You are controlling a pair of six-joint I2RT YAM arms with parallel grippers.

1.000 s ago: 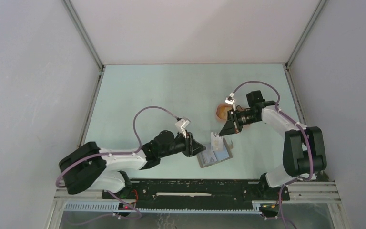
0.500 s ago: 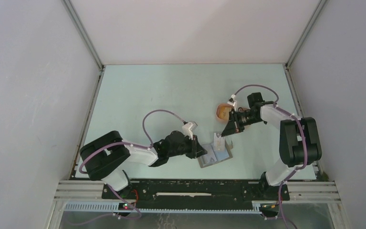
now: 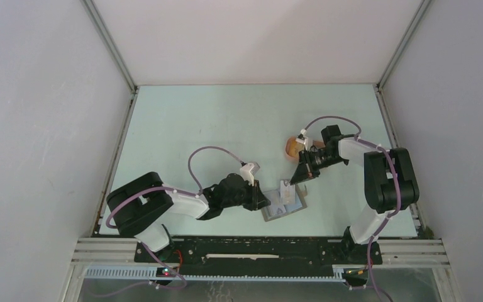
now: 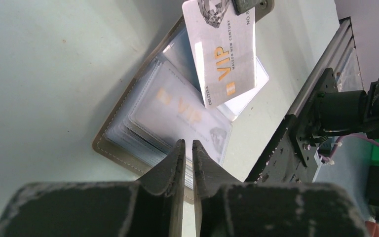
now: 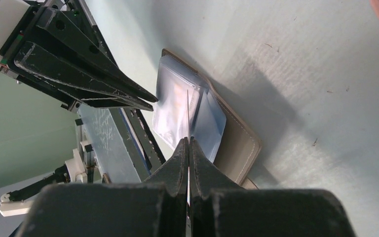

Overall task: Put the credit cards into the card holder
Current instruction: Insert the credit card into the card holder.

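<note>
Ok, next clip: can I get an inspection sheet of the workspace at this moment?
Surface: pale green tabletop, a few small scuffs.
Job's things: card holder lies open with its clear sleeves up; sleeved VIP card already inside; silver VIP card held over it.
Clutter: peach tray beyond the holder, contents unclear.
Grippers: right claw shut on the silver VIP card; left claw has its jaws nearly together over the sleeves, grip unclear.
Cables: purple cables loop over both arms, away from the holder.
Surroundings: plain enclosure walls; nothing else seen.
</note>
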